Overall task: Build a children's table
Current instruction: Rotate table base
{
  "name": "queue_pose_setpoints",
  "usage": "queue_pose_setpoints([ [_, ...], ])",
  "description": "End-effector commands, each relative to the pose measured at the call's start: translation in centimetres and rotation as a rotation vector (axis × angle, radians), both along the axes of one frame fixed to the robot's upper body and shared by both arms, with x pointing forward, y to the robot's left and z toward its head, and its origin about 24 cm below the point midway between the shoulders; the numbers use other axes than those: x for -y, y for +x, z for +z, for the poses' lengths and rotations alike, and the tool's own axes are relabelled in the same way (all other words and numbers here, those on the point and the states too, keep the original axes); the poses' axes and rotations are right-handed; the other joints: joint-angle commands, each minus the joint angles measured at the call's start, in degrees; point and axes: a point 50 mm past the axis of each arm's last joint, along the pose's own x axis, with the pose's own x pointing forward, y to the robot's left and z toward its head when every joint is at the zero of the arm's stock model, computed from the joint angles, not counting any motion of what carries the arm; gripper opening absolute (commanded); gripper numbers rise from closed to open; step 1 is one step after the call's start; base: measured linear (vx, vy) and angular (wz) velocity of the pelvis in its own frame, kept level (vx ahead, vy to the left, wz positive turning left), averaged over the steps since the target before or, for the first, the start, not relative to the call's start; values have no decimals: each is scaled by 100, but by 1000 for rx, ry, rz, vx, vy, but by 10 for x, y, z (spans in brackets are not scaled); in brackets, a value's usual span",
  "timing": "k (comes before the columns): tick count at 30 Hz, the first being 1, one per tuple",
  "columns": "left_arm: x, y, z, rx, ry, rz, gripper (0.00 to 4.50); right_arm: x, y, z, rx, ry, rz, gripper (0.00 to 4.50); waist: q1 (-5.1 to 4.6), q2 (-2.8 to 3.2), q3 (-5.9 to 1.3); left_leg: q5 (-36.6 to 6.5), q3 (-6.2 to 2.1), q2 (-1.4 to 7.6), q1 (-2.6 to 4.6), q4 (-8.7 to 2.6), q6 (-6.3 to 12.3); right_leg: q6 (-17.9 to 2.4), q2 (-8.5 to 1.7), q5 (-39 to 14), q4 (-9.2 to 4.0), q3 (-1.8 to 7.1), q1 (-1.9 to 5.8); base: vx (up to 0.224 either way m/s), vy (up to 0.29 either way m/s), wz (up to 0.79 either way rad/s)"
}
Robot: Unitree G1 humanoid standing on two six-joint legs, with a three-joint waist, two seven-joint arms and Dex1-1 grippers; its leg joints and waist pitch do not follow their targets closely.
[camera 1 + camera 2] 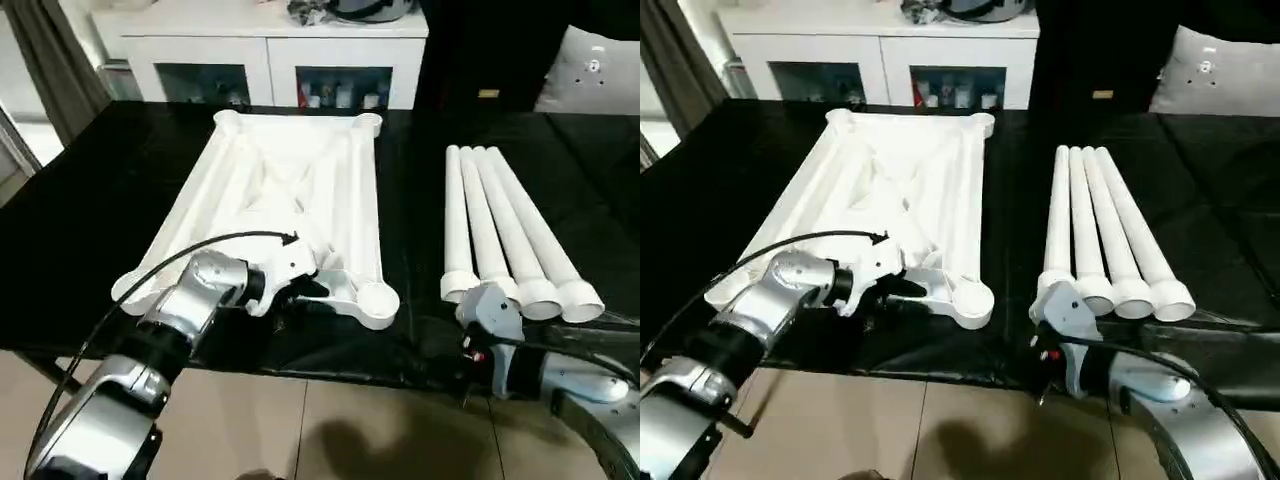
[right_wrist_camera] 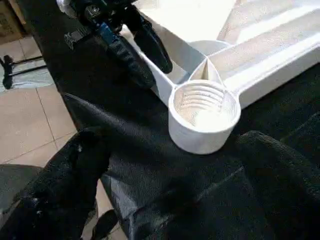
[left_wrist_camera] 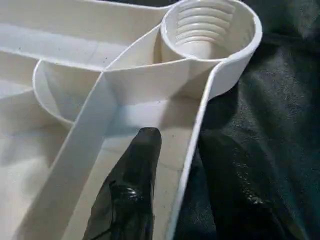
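Tabletop (image 1: 290, 190) lies ribbed side up; the left gripper (image 2: 142, 50) straddles its near rim by the corner socket (image 2: 204, 107). Right gripper (image 2: 165, 195), spread and empty, should fetch a leg (image 1: 500, 225) squarely.

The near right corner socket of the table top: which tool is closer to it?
Left. The left tool straddles the table top's near rim just beside the corner socket, one finger inside. The right tool sits open off the table edge, short of it.
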Motion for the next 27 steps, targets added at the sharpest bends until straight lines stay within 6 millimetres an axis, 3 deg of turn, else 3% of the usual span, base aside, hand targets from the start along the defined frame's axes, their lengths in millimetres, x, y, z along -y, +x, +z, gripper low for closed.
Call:
queue_pose_setpoints([
  [1, -1, 1, 0, -13, 14, -3, 118, 0, 0, 5, 13, 6, 6, 450, 20, -41, -290, -671, -199, 467, 6, -407, 506, -1028, -785, -208, -577, 416, 248, 0, 0, 0],
  [3, -2, 0, -2, -28, 16, -4, 83, -1, 0, 5, 11, 6, 9, 450, 21, -69, -288, -653, -196, 475, 2, -413, 524, -1044, -784, -183, -576, 415, 246, 0, 0, 0],
  [6, -5, 0, -6, -36, 33, 9, 73, -2, 1, 5, 13, 4, 11, 450, 25, -52, -291, -627, -202, 477, 2, -417, 536, -1029, -787, -206, -570, 413, 248, 0, 0, 0],
  [11, -7, 4, -9, -16, 35, 94, 45, -2, 3, 6, 30, 1, 5, 450, -15, -72, -285, -605, -195, 466, -11, -412, 596, -1054, -792, -67, -568, 407, 255, 0, 0, 0],
  [16, 9, 4, 0, 25, -89, 133, 19, 1, 19, 8, 90, 24, -127, 450, -119, -84, -284, -516, -193, 437, -37, -405, 578, -1078, -788, -212, -584, 392, 264, 0, 0, 0],
  [19, 15, -1, -4, 64, -86, 102, 4, 1, 23, 13, 98, 61, -143, 450, -109, -80, -320, -315, -191, 461, -35, -390, 713, -1077, -764, 271, -535, 399, 259, 0, 0, 0],
  [22, 16, -4, -9, 77, -64, 83, 4, 1, 27, 19, 113, 104, -165, 450, -87, -70, -319, -266, -187, 454, -29, -388, 801, -1021, -777, 360, -537, 389, 258, 0, 0, 0],
  [26, 17, -7, -9, 85, -79, 69, 4, -2, 31, 26, 148, 135, -175, 450, -96, -67, -318, -309, -190, 470, -18, -406, 743, -1006, -773, 264, -532, 381, 251, 0, 0, 0],
  [27, 17, -7, -9, 96, -90, 78, 29, -5, 34, 28, 160, 141, -184, 450, -92, -68, -323, -305, -189, 472, -15, -404, 734, -1006, -779, 248, -530, 386, 249, 0, 0, 0],
])
